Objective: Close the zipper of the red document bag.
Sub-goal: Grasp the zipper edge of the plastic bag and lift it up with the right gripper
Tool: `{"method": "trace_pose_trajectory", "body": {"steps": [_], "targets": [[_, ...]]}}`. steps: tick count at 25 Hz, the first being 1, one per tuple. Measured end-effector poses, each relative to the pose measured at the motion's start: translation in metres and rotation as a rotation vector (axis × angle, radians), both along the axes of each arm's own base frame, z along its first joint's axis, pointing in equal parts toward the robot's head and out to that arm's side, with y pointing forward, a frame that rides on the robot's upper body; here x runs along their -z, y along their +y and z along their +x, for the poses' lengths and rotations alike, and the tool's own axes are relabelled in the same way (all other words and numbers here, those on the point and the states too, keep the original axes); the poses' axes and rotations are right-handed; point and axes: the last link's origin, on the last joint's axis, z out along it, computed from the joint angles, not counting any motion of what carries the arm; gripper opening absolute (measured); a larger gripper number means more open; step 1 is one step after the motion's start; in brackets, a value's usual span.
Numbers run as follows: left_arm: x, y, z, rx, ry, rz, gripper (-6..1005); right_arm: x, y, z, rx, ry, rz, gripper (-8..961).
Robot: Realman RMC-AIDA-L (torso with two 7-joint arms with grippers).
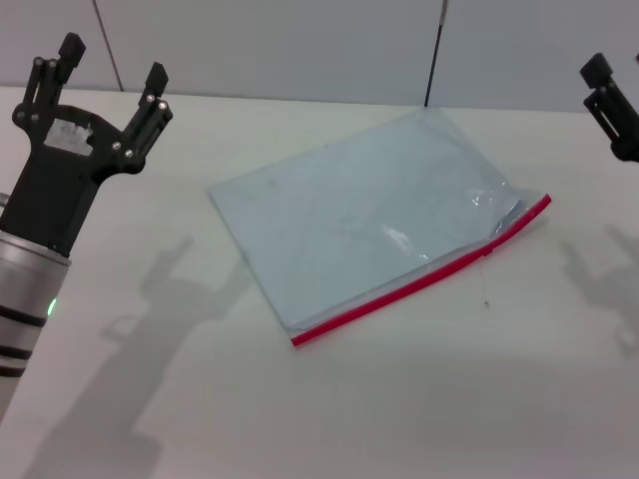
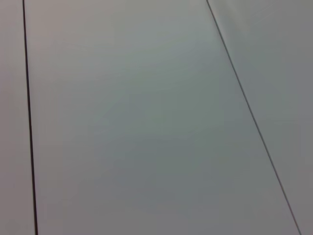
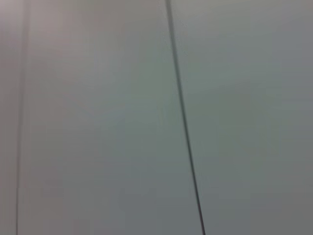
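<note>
The red document bag [image 1: 364, 215], a flat translucent pale blue-grey pouch, lies at a slant in the middle of the white table in the head view. Its zipper [image 1: 419, 282] is a thin red strip along the near long edge, with a small slider [image 1: 491, 247] towards its right end. The pouch mouth gapes a little near that end. My left gripper [image 1: 113, 58] is raised at the far left, open, well clear of the bag. Only part of my right gripper [image 1: 611, 105] shows at the far right edge, also away from the bag. Both wrist views show only grey wall panels.
The white table [image 1: 300, 419] stretches all around the bag. A grey panelled wall [image 1: 280, 45] with dark seams stands behind the table's far edge. The arms cast shadows on the table to the left and right.
</note>
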Motion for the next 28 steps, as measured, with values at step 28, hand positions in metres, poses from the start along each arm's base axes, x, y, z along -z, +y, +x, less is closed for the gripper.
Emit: {"method": "trace_pose_trajectory", "body": {"steps": [28], "targets": [[-0.001, 0.000, -0.001, 0.000, 0.002, 0.003, 842, 0.029, 0.057, 0.041, 0.488, -0.144, -0.567, 728]]}}
